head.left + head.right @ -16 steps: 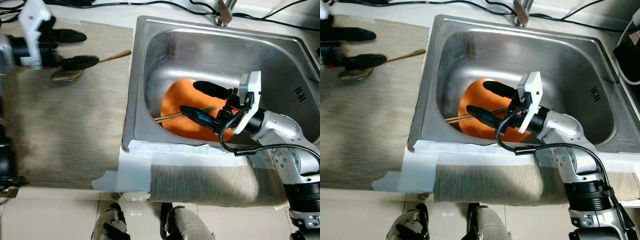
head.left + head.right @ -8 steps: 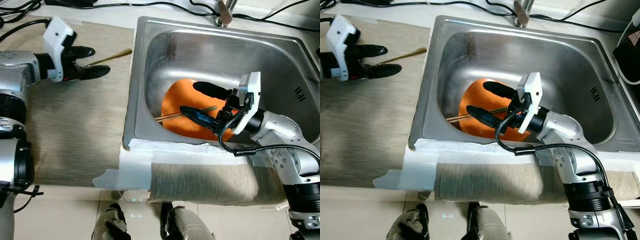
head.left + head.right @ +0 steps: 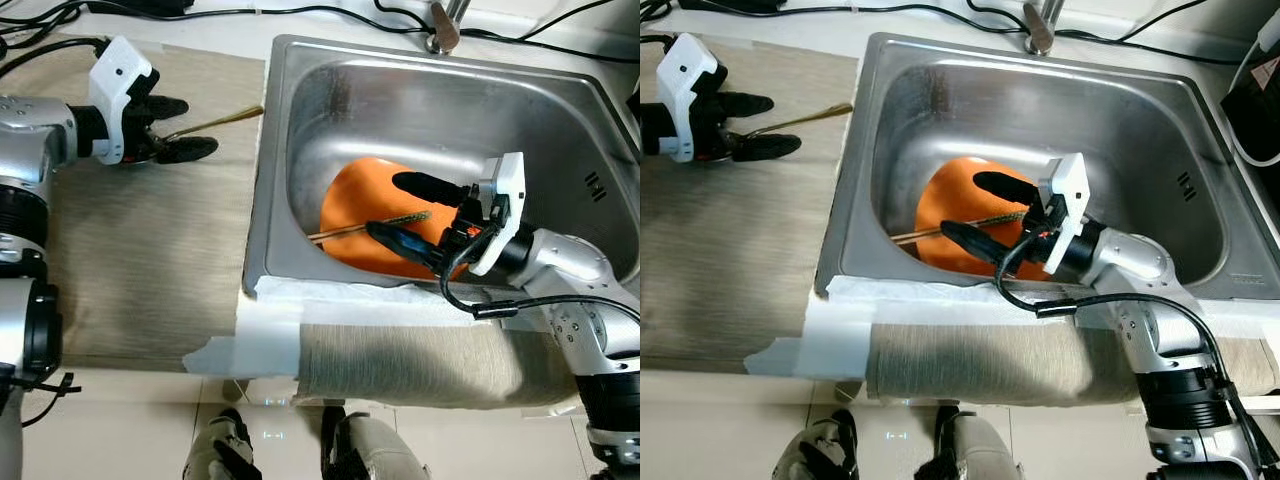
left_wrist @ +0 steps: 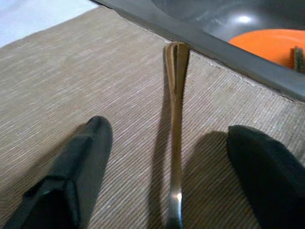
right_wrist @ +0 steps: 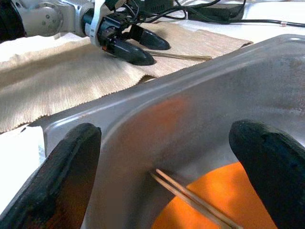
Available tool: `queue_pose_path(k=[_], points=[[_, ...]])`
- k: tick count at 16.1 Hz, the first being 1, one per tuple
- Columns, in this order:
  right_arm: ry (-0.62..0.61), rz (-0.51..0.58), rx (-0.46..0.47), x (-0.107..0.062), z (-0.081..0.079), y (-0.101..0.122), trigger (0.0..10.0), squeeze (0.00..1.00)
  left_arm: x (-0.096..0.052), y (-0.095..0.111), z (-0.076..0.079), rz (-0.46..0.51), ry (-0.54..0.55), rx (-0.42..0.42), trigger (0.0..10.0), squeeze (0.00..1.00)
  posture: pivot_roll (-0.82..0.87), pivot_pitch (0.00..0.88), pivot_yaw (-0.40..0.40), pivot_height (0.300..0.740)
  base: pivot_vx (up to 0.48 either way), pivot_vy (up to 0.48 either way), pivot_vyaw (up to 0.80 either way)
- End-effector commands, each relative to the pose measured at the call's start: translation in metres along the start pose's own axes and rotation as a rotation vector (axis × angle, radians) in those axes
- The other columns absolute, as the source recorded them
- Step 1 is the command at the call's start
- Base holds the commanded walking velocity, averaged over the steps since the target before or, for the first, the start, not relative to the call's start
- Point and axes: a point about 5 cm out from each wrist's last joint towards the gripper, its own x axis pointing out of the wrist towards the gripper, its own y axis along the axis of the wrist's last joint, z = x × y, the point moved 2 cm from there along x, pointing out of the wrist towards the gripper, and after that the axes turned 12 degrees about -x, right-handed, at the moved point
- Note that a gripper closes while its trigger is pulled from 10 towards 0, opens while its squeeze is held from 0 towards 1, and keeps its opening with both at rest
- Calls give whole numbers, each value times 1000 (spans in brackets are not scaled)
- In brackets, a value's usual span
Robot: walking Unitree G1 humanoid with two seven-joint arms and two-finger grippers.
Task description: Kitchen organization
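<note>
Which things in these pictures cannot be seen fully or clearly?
- Spoon: its bowl is hidden between the left hand fingers in the eye views, and cut off by the edge in the left wrist view.
- Chopsticks on the orange plate: cut off by the edge in the right wrist view.

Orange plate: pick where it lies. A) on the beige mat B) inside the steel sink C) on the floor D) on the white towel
B: the orange plate rests on the bottom of the steel sink, with chopsticks across it and the right end effector open above it.
</note>
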Motion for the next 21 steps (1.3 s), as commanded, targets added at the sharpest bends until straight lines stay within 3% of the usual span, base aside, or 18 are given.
queue_pose_path(k=[1,10,16,17,19,20,21], points=[[22,-3,-22,-3,-2,2,10000,0,3,-31,2,-171,-25,-27,0,0,-156,217,-101,740,0,0,0],[-16,-3,-56,-2,4,3,10000,0,2,-20,-6,-159,73,5,0,0,-155,219,-100,740,0,0,0],[-27,-2,-63,-3,6,4,10000,0,3,-12,-4,-134,65,25,0,0,-154,223,-100,740,0,0,0],[-30,-3,-65,-3,6,4,10000,0,3,-9,-4,-132,73,50,10000,0,-154,225,-100,740,0,0,0],[-36,-4,-67,-4,7,4,10000,0,2,-3,-4,-103,66,44,10000,0,-156,226,-98,740,0,0,0],[-39,-5,-67,-5,7,3,10000,0,1,-1,-3,-92,55,35,10000,459,-155,222,-96,740,0,0,0],[-39,-7,-67,-5,7,3,10000,0,0,1,-2,-76,34,13,10000,1000,-156,223,-96,740,0,0,0]])
